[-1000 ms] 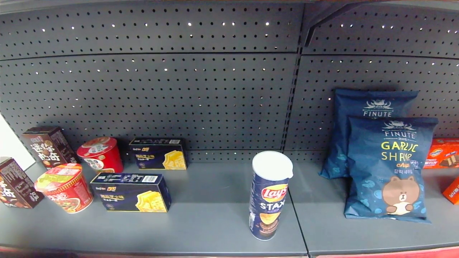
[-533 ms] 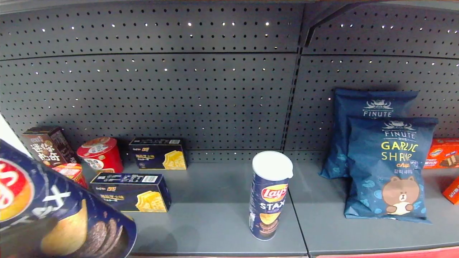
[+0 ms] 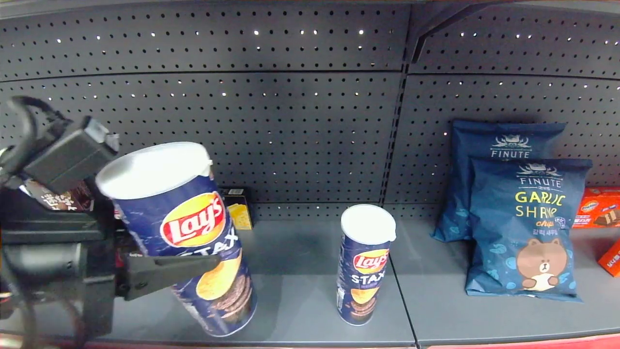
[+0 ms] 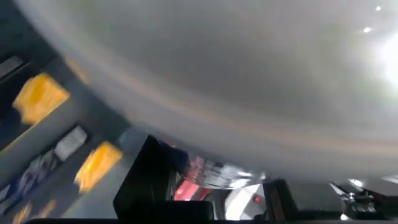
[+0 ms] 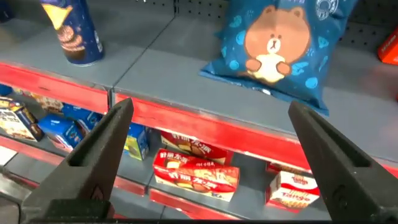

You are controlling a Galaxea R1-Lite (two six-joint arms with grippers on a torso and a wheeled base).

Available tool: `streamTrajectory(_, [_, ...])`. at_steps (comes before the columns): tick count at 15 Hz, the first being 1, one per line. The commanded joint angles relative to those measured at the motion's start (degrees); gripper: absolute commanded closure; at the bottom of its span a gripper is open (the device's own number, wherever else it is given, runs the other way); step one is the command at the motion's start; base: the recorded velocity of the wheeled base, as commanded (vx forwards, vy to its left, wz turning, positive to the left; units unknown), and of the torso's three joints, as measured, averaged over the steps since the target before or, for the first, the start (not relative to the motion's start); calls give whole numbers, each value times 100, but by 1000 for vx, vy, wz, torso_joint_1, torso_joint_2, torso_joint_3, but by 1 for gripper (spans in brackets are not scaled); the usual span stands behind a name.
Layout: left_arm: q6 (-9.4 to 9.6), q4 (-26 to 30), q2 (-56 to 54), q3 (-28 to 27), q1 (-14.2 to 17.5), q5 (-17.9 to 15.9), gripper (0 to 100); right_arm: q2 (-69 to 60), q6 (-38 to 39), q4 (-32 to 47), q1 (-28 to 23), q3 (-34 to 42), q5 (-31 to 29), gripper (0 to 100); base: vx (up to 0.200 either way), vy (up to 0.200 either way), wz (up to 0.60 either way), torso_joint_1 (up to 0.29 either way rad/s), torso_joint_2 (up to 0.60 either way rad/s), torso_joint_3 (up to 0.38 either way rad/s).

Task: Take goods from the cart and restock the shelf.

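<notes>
On shelf (image 3: 300,286): one can (image 3: 364,264), two bags (image 3: 528,228); second can (image 3: 184,232) in left fingers (image 3: 164,274).

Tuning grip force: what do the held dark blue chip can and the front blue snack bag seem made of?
The dark blue chip can: probably a rigid cardboard tube, glossy printed skin, judging by straight walls; white lid looks like plastic. The front blue snack bag: thin plastic film, satin, creased and puffed.

A dark-blue, white-lidded chip can (image 3: 184,223) leans leftward at the grey shelf's (image 3: 300,271) front left.
</notes>
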Motion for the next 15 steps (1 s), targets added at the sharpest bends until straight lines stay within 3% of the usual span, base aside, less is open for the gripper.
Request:
streamTrajectory(1, [85,-207,1213,-606,-119,-50,100,-64,0,-4,-92,60,9,0,0,0,0,0,0,0])
streamTrajectory(2, [155,-347,1345,-624,-119,-85,100,-64,0,-4,-127,60,9,0,0,0,0,0,0,0])
streamTrajectory(3, [480,-752,1766,-694,-119,-287,100,-73,0,-4,-171,60,9,0,0,0,0,0,0,0])
streamTrajectory(5, [533,-954,2241,-949,-119,-797,100,-81,0,-13,-197,42,9,0,0,0,0,0,0,0])
streamTrajectory(8, [612,-980,3041,-1705,-119,-885,100,-81,0,-13,-197,42,9,0,0,0,0,0,0,0])
streamTrajectory(10, [858,-928,3568,-2329,-119,-946,100,-116,0,-13,-206,42,9,0,0,0,0,0,0,0])
streamTrajectory(12, [893,-901,3955,-2795,-119,-1139,100,-116,0,-13,-250,33,1,0,0,0,0,0,0,0])
streamTrajectory(15, [1016,-901,4623,-3339,-172,-1148,100,-116,0,-13,-285,-2,1,0,0,0,0,0,0,0])
